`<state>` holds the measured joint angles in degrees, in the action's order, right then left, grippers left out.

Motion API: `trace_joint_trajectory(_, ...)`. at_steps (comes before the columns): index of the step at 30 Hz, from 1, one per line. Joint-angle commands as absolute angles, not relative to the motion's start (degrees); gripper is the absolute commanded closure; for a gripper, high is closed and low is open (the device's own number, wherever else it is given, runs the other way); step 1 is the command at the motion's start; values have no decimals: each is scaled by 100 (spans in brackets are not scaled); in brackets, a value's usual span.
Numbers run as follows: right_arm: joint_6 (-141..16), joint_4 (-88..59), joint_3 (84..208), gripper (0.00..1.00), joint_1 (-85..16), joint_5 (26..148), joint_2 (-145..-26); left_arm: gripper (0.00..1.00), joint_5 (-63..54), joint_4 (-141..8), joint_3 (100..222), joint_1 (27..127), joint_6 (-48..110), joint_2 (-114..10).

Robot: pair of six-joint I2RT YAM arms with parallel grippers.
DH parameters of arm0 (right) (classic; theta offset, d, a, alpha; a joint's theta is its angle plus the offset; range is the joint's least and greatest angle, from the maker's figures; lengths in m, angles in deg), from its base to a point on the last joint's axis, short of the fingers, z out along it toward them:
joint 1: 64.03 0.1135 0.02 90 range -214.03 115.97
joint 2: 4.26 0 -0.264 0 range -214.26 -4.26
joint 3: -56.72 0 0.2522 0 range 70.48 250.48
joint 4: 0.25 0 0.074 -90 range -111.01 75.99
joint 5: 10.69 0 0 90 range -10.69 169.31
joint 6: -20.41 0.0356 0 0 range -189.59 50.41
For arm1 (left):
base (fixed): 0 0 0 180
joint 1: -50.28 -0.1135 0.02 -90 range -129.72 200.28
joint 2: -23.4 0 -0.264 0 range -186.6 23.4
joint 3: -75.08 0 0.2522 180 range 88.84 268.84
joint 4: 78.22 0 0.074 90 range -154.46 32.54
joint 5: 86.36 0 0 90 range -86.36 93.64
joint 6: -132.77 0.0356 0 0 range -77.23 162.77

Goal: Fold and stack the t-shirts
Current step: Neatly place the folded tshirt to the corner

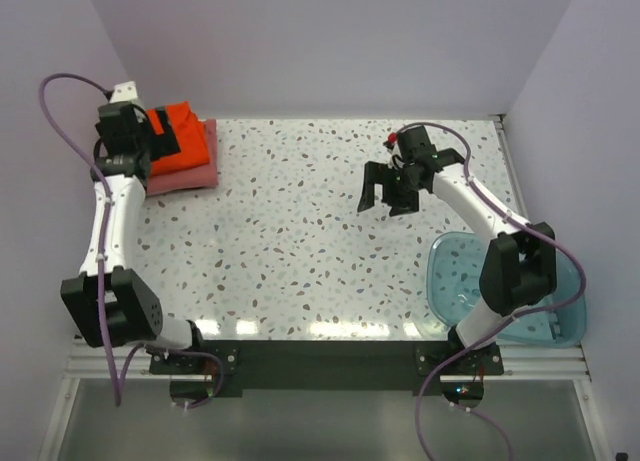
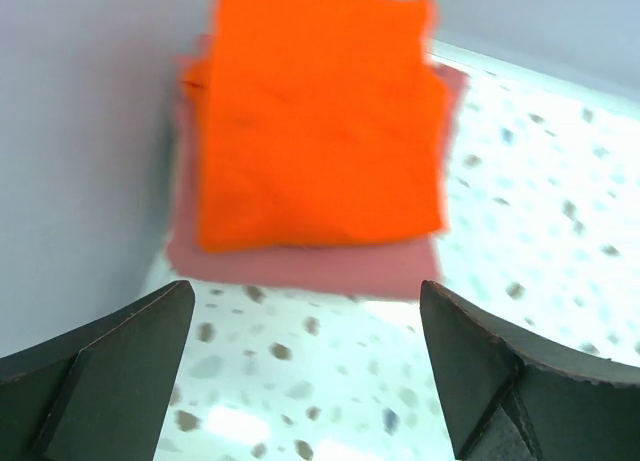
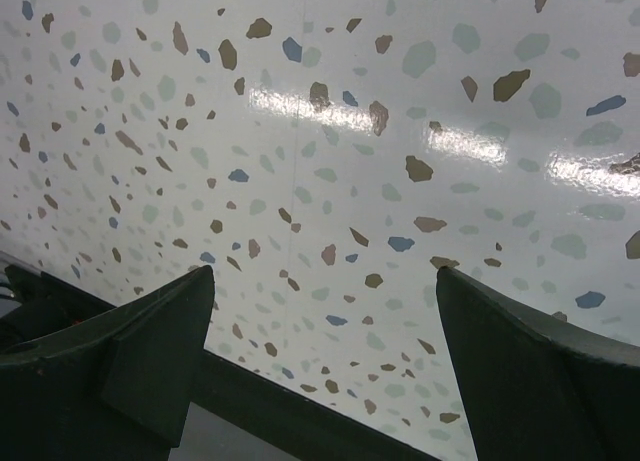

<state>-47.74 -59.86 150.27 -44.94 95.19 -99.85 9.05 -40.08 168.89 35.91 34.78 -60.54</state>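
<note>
**Left gripper**: jaws wide apart, nothing between them. Its wrist view shows only speckled tabletop in the gap. Both dark fingers are high above the folded cloth and do not touch it. The wrist picture is somewhat blurred.

**Right gripper**: jaws also wide apart and holding nothing. Bare terrazzo-patterned surface fills the space between the fingers. From above, this gripper hangs over the far right-centre part of the table, pointing left.

**T-shirts:** both are folded and stacked in the far left corner of the table, close against the left wall. The orange-red t-shirt lies on top as a roughly square packet. The dusty pink-red t-shirt lies flat beneath it. Its edges show as a strip along the near side and as a narrower margin on the right. In the overhead view the left gripper's head covers part of the stack's left side.

**Surroundings:** the right gripper is well apart from the stack. A translucent blue tub sits at the near right corner of the table, partly under the right arm's elbow. A purple cable loops out from the left arm.
</note>
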Motion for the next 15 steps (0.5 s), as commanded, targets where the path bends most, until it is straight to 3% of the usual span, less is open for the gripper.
trace_joint_trajectory(1, -4796, -6006, 14949, 4, -4487, 9381, -9584, 0, 1137, -4205, 16286, 4376, 3320, -5572)
trace_joint_trajectory(15, -4471, -5462, 14255, 4, -4452, 9162, -8758, 0, 1568, -4055, 14300, 8041, 1509, -4121)
